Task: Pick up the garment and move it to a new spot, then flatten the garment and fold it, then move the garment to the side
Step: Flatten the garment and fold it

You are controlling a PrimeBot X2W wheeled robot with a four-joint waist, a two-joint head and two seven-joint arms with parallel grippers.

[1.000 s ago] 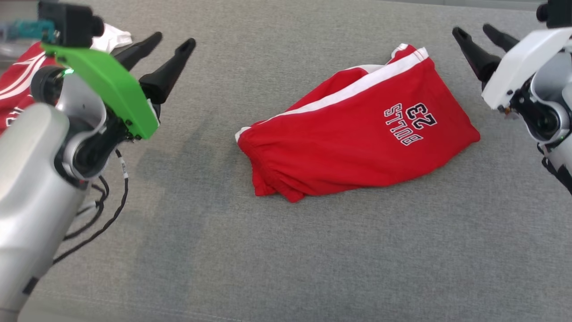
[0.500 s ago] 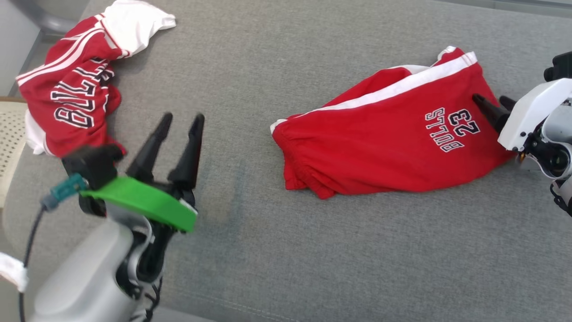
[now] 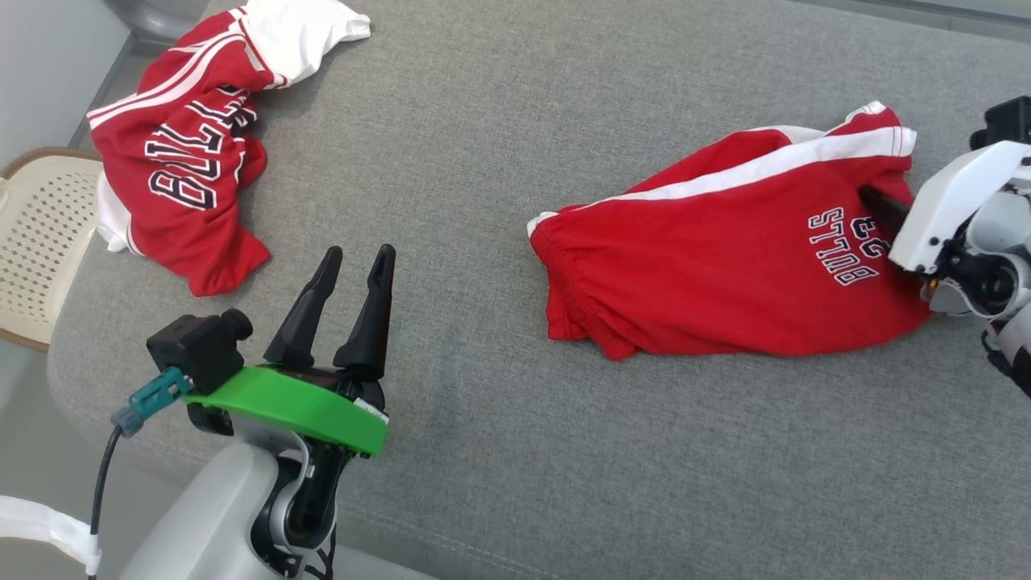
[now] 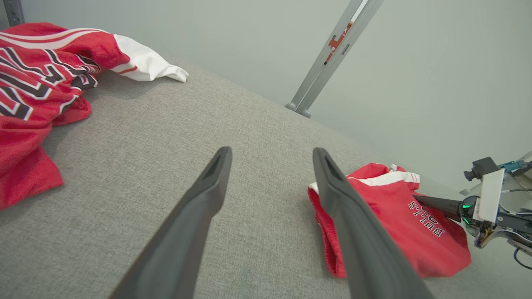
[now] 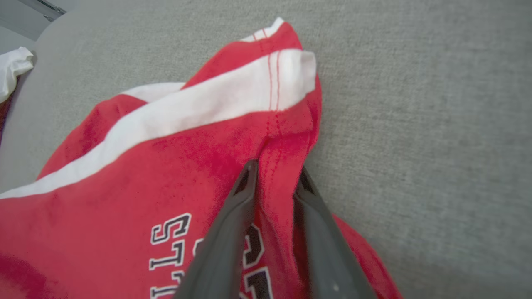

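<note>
The garment (image 3: 725,274), red shorts with a white side stripe and "BULLS 23" lettering, lies bunched on the grey cushioned surface (image 3: 483,451) at the right. My right gripper (image 3: 874,200) is at its right end. In the right wrist view, the right gripper (image 5: 277,168) has its two fingers pinched on a raised ridge of the garment (image 5: 145,166) just below the white stripe. My left gripper (image 3: 359,254) hovers open over bare fabric at the lower left, far from the shorts. The left wrist view shows the left gripper (image 4: 271,151) with spread fingers, the garment (image 4: 386,216) beyond them.
A second red-and-white jersey (image 3: 185,177) lies crumpled at the far left corner, also seen as the jersey (image 4: 29,95) in the left wrist view. A cream perforated chair (image 3: 32,242) stands off the left edge. A metal post (image 4: 328,58) rises behind the surface.
The head camera has shifted. My right gripper has come down onto the garment's right end and closed on a fold of it. The left arm has dropped lower, still open.
</note>
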